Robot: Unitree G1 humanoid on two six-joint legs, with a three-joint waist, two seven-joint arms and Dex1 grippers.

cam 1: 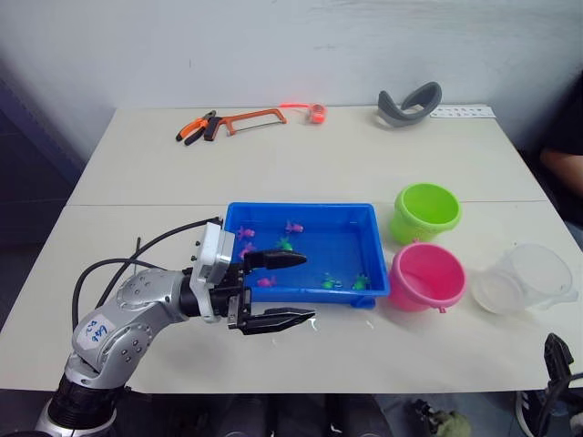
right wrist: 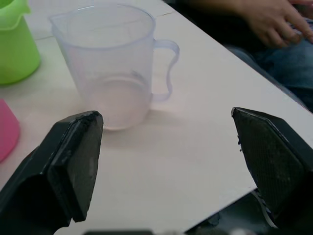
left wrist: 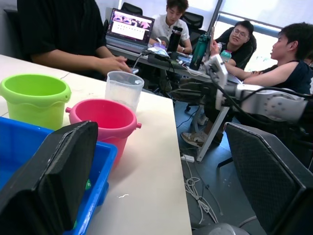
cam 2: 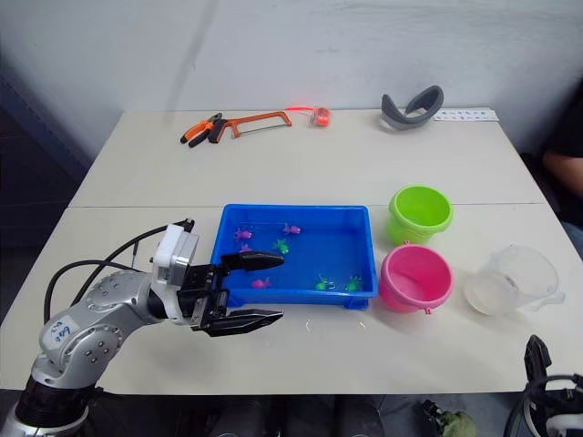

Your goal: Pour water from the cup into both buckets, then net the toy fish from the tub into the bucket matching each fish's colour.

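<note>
Head views: left gripper (cam 1: pixel 281 289) gapes empty at the tub's (cam 1: pixel 364 217) near rim. Fish (cam 1: pixel 293 227) lie in the tub, apparently none sorted. Green bucket (cam 1: pixel 425 211) and pink bucket (cam 1: pixel 426 276) stand beside it.

Left wrist view: bucket contents hidden.

Right wrist view: right gripper (right wrist: pixel 166 161) spread wide, empty, short of the cup (right wrist: pixel 115 61), which still holds water.
</note>
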